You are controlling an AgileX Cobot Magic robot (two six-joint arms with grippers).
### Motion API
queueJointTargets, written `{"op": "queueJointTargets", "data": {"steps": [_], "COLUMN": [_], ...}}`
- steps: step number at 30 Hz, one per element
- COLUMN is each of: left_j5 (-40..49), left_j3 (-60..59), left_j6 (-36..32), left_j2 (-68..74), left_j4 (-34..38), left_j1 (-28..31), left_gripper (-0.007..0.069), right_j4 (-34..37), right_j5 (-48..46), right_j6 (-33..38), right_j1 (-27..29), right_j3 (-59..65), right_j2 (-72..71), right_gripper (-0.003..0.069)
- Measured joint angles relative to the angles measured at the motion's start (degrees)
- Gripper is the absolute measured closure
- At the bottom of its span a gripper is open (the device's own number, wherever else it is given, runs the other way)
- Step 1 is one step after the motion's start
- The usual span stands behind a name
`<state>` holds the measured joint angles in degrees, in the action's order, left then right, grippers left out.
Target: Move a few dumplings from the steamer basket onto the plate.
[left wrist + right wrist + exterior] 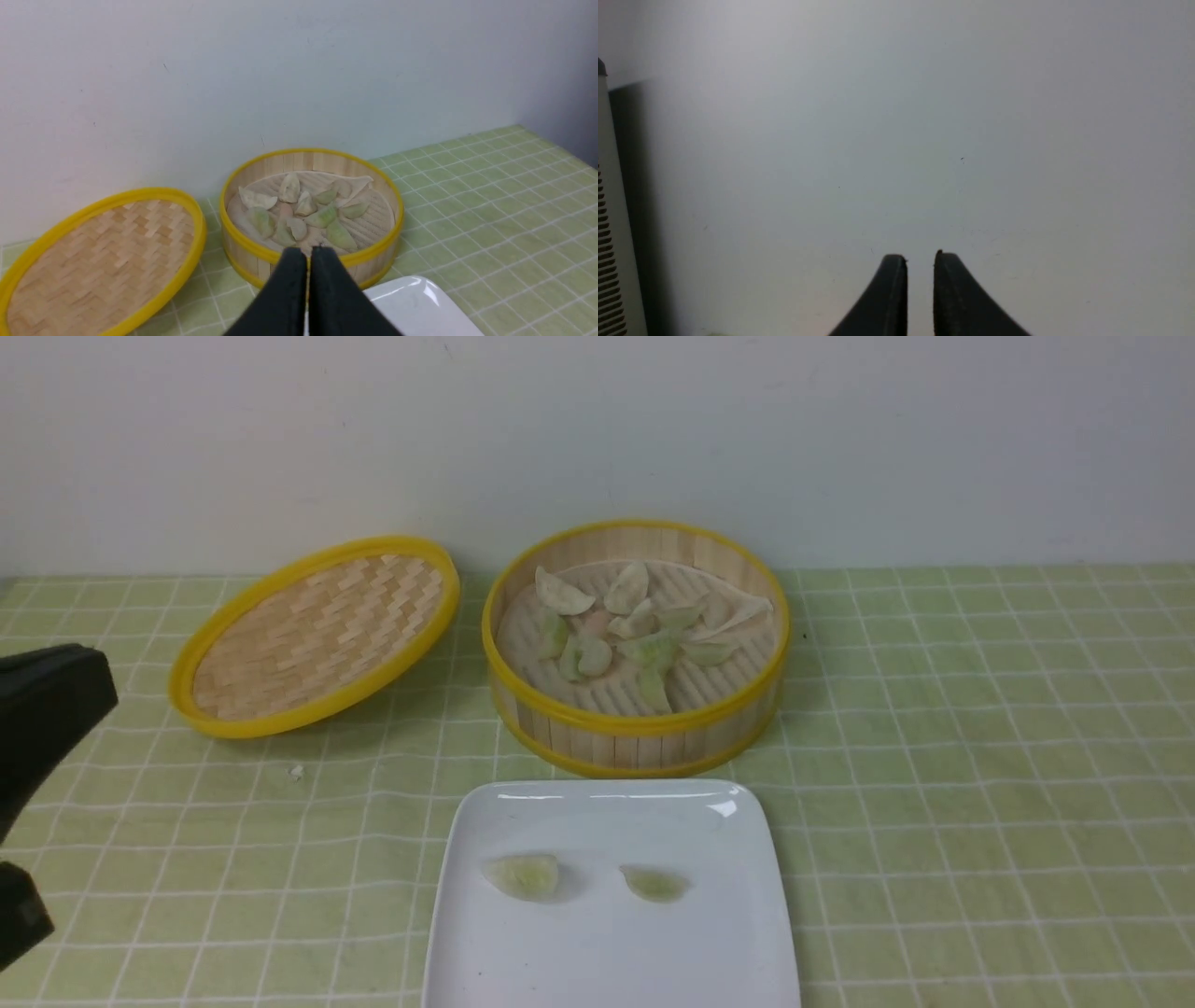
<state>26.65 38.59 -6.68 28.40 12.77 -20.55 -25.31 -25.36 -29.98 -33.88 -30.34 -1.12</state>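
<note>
L gripper [308, 252] clenched, empty, at worktop [980, 756] front-left edge, tips aimed at basket [635, 737], well apart from it. R gripper [920, 261] slightly parted, nothing in it, faces wall [896, 116]. 2 dumplings [523, 875] on plate [607, 952] at front edge, just before basket; rest in basket, mid-rear. Lid [317, 635] tilted, left of basket.
</note>
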Motion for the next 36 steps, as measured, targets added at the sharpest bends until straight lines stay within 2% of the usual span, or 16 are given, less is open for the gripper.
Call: {"op": "queueJointTargets", "data": {"steps": [11, 18, 22, 27, 32, 36], "left_j5": [0.57, -1.91, -6.98, -14.97, -15.4, -13.2], "left_j3": [-0.89, -3.9, -10.35, -26.3, -38.01, -40.14], "left_j6": [-0.11, -0.13, -0.13, -0.13, -0.13, -0.13], "left_j2": [0.0, -2.46, -7.42, -16.8, -23.94, -27.47], "left_j4": [-0.72, -7.74, -9.41, -9.81, -9.94, -9.98], "left_j1": [0.0, 0.66, 3.96, 12.48, 16.93, 17.46], "left_gripper": [0.0631, 0.0631, 0.0631, 0.0631, 0.0631, 0.0631], "right_j4": [-0.13, -0.13, -0.13, -0.13, -0.13, -0.13], "right_j5": [0.0, 0.0, 0.0, 0.0, 0.0, 0.0], "right_j6": [-0.01, -0.01, -0.01, -0.01, -0.01, -0.01], "right_j1": [0.0, 0.0, 0.0, 0.0, 0.0, 0.0], "right_j3": [0.0, 0.0, 0.0, 0.0, 0.0, 0.0], "right_j2": [0.0, 0.0, 0.0, 0.0, 0.0, 0.0], "right_gripper": [0.0582, 0.0582, 0.0582, 0.0582, 0.0582, 0.0582]}}
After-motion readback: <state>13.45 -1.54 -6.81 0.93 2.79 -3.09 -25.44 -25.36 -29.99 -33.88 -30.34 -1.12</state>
